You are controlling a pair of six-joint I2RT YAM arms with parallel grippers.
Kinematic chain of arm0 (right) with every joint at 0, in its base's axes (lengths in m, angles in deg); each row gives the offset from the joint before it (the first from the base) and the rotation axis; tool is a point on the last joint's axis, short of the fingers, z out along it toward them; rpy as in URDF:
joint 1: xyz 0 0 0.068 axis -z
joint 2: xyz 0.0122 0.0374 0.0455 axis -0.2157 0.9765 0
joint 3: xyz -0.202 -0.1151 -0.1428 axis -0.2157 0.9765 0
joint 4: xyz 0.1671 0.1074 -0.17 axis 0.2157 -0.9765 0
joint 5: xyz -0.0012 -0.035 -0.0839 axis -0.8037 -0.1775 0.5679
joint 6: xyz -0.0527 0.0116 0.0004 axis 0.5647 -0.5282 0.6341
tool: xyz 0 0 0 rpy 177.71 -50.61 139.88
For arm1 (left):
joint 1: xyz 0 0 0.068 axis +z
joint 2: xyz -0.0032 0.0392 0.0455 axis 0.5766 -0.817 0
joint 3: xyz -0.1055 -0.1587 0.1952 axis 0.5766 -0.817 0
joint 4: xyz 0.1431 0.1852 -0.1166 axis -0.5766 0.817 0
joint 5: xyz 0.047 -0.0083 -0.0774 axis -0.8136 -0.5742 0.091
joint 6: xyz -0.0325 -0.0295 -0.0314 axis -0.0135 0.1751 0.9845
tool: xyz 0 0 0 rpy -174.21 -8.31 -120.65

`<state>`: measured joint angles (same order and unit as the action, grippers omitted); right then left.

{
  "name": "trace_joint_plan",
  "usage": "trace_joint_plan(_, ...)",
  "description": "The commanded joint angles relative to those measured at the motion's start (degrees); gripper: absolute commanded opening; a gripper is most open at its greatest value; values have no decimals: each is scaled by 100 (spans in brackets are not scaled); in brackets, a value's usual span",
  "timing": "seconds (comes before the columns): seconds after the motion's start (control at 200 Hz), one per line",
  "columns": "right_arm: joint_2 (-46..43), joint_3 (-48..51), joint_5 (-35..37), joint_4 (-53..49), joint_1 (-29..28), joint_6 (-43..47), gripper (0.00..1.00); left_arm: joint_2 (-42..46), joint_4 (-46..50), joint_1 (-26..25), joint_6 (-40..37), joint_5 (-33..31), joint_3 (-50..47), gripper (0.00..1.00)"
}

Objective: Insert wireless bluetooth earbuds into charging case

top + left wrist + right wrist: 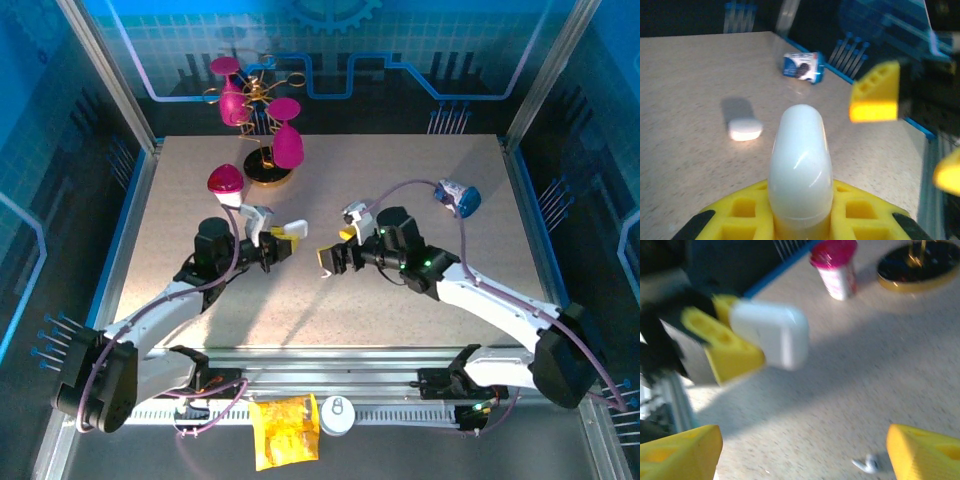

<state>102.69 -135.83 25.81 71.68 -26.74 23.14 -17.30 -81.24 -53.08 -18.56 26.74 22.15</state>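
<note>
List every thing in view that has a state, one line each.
left tool, shut on the held case
right tool, open, holding nothing
held case, lid looks closed, held above the table
second case, lying flat on the table, looks closed
earbud, loose on the table, not in a case
pink-lidded cup, upright, lid on

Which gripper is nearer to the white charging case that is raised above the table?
Left. The left gripper is shut on the charging case; the right gripper, open, faces it across a small gap.
</note>
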Motion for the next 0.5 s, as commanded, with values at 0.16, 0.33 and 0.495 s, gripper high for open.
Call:
trace_joint_plan(0.16,110,-310,-1308,474,202,-95,86,70,-526,-232,-657,1397,-6,12)
trace_joint_plan(0.33,290,-315,-1188,588,252,-215,84,173,-571,-285,-600,1667,1,13)
trace_joint_plan(0.495,337,-316,-993,724,368,-388,82,196,-736,-305,-608,1868,-85,13)
